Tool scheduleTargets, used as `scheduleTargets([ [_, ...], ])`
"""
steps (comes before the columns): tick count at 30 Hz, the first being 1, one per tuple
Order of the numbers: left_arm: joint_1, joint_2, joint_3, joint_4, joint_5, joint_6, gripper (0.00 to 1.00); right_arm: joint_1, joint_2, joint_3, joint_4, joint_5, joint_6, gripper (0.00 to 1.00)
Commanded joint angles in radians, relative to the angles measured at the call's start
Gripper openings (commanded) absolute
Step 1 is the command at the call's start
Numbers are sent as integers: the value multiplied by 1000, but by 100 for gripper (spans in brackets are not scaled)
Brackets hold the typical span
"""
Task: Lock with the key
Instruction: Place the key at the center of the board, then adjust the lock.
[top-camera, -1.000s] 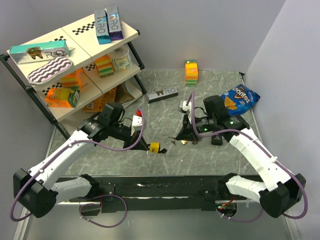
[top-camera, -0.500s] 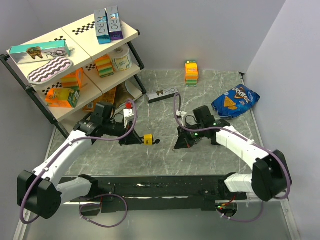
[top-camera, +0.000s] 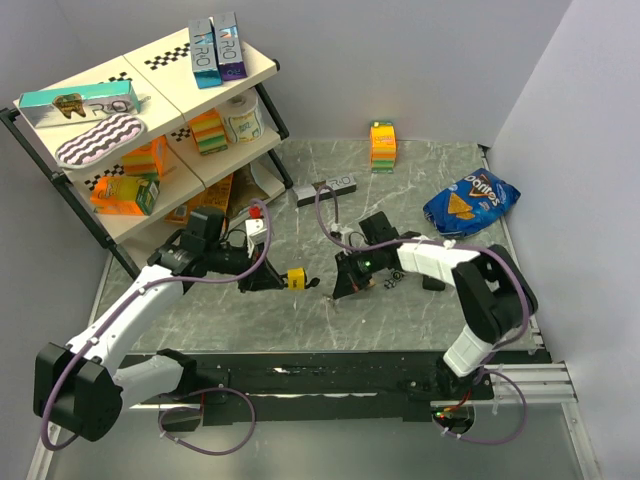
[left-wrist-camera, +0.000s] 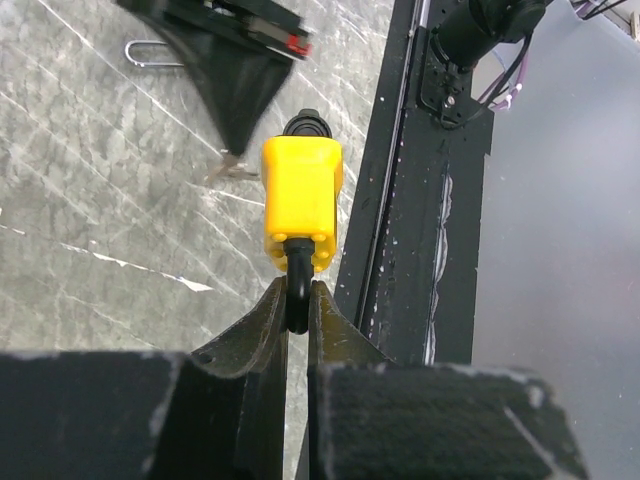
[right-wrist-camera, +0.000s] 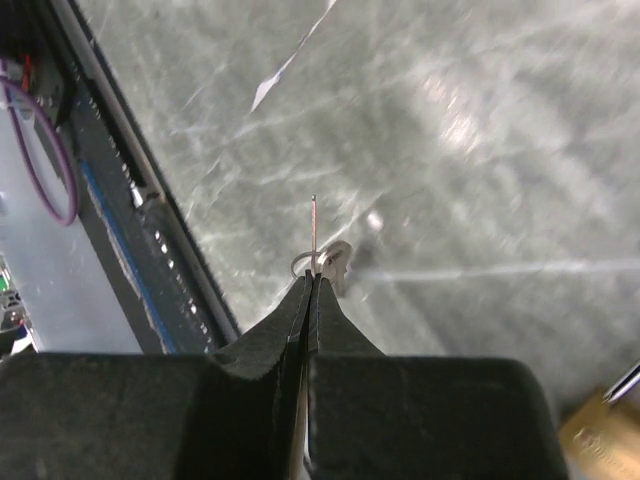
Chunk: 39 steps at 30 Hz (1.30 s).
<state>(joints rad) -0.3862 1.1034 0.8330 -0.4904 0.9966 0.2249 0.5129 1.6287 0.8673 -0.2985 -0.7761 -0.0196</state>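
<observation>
My left gripper (top-camera: 281, 281) is shut on the dark shackle of the lock (top-camera: 297, 279), a small padlock with a yellow body, and holds it above the table. In the left wrist view the lock (left-wrist-camera: 302, 203) points away from the fingertips (left-wrist-camera: 272, 318), body outward. My right gripper (top-camera: 342, 288) is well below and right of the lock, apart from it. It is shut on the key (right-wrist-camera: 314, 232), a thin blade sticking out edge-on, with a ring and a second small key (right-wrist-camera: 338, 266) hanging at the tips. The right gripper's tip (left-wrist-camera: 237, 90) shows beyond the lock.
A slanted shelf rack (top-camera: 150, 120) with boxes stands at the back left. A dark box (top-camera: 330, 186), an orange box (top-camera: 382, 144) and a blue chip bag (top-camera: 470, 200) lie behind. A black padlock (top-camera: 432, 283) lies right. A brass-coloured object (right-wrist-camera: 598, 432) shows. A black rail (top-camera: 330, 375) runs along the near edge.
My right gripper has moved down and slightly left with the key and now sits low over the table, well below the lock. My left gripper drew the lock slightly back and left, then stayed almost still.
</observation>
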Motion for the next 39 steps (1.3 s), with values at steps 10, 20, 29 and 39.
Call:
scheduleTargets([
  [10,4,-40,-29,-34,17,97,1,-33,163,191,27,-3,-46,0],
  [20,4,-19,23,-131,68,198,1,-73,70,210,-37,-37,-124,66],
  [29,-3,-10,116,-296,230,372,1,-77,-257,118,-145,-173,-392,82],
  [39,-210,-54,193,-160,201,211,1,13,-688,-5,-246,-180,-643,99],
])
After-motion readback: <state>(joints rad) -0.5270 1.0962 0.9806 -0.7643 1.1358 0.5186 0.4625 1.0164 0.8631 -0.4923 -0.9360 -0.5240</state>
